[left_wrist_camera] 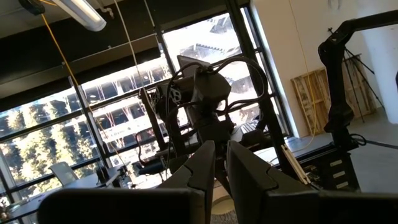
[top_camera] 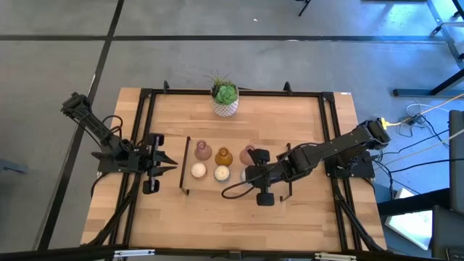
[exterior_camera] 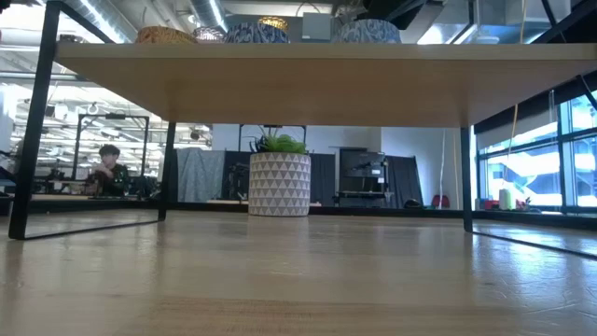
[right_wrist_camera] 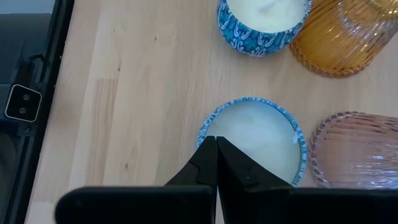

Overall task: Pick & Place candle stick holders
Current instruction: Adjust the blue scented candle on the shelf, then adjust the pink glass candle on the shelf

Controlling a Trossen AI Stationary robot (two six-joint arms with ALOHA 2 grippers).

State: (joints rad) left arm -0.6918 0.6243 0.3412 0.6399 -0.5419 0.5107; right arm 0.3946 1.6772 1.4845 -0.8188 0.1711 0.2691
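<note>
Several candle stick holders stand in two rows at the middle of the wooden board. In the far row are a dusty-pink one, an amber one and a second pink one. In the near row are two cream-white ones. A third cream-white holder with a blue-patterned wall lies under my right gripper, which is shut and slants down at its rim. My left gripper waits shut and empty to the left of the rows. My right gripper's shut fingertips stand over the cream-white holder's rim, slanting down from the table's right. Whether they touch the rim I cannot tell. The holder stands upright on the board.
A white pot with a green plant stands at the far edge. A black upright bar stands between my left gripper and the holders. A black cable loop hangs by my right gripper. The board is raised on a black frame. A person sits far behind.
</note>
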